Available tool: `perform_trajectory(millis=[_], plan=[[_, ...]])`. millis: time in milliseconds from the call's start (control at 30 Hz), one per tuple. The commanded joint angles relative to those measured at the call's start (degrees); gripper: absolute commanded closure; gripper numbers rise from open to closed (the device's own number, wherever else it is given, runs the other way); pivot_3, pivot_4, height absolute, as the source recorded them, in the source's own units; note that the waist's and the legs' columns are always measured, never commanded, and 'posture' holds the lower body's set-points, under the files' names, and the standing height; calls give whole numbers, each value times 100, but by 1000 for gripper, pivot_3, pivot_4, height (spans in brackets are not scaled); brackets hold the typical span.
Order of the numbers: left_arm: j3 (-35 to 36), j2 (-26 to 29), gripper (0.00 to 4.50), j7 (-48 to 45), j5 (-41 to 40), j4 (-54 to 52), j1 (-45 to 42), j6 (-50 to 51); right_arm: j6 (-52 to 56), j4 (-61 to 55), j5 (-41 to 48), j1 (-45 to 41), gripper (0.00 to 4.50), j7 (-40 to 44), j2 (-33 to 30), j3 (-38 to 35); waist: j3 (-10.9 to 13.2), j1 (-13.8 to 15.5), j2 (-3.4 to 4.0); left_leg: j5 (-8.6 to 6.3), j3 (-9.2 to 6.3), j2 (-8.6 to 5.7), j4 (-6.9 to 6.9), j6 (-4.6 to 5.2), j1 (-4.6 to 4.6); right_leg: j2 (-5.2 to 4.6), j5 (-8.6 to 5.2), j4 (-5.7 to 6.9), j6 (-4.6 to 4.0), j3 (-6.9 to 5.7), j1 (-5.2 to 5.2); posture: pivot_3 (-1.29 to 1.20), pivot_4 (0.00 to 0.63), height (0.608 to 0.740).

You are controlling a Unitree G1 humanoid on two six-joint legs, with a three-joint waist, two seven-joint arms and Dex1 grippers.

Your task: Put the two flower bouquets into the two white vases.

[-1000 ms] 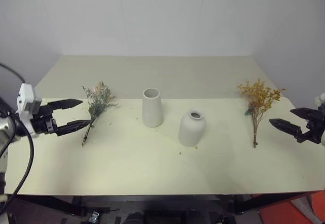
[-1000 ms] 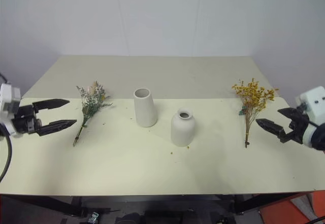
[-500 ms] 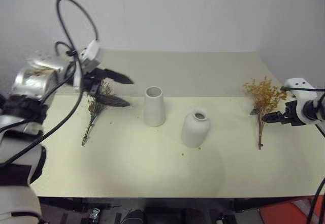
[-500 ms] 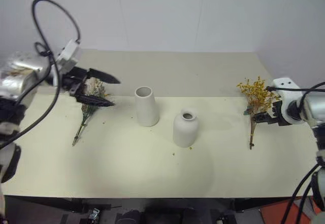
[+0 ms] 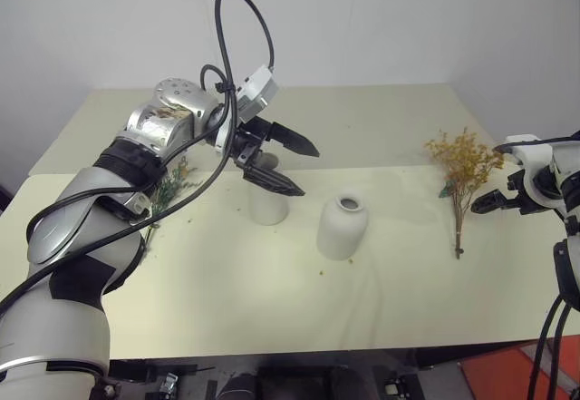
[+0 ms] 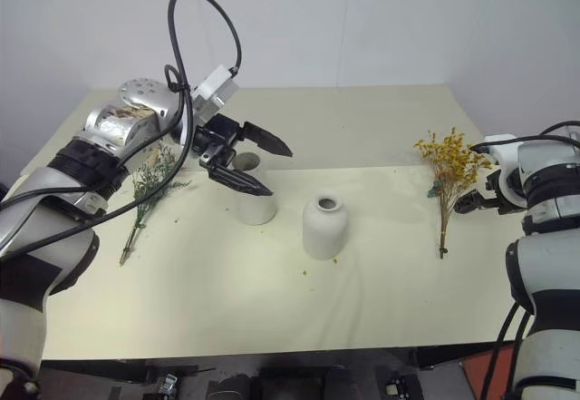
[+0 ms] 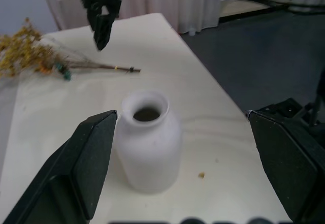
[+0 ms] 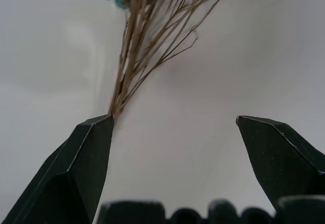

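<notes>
Both end effectors are wide open and empty. The left end effector (image 5: 281, 166) hovers beside the tall vase (image 6: 256, 208) and could topple it; the right end effector (image 5: 497, 202) nears the yellow bouquet (image 5: 462, 175), whose thin stems could slip.

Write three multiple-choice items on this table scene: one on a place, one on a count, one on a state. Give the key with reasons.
1. Where does the yellow-orange bouquet lie?
A. inside the taller vase
B. flat on the table by the right pincer
C. in the left pincer

2. How many white vases stand on the table?
A. one
B. two
C. three

3. How is the left pincer?
A. open, holding nothing
B. shut on the grey-green bouquet
C. shut on a vase

Key:
1 B: its stems rest on the tabletop, right pincer beside them.
2 B: a taller vase and a shorter vase.
3 A: its fingers are spread above the taller vase; the grey-green bouquet lies on the table.
</notes>
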Motion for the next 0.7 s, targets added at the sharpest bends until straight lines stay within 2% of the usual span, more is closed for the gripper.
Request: perform_trajectory(millis=[33,700], plan=[[-146,-73,17,-22,-214,-76,-279,-138,37,221,-259,-247,0,300,68,-2,1,-2,2,0,0,1,1,0,1,1,0,2,0,1,0,0,150,740],[-461,42,17,-22,-227,-150,-131,-553,54,860,-577,-92,0,211,764,-460,8,-9,12,5,20,-7,18,-8,36,5,0,79,0,45,-7,0,150,740]])
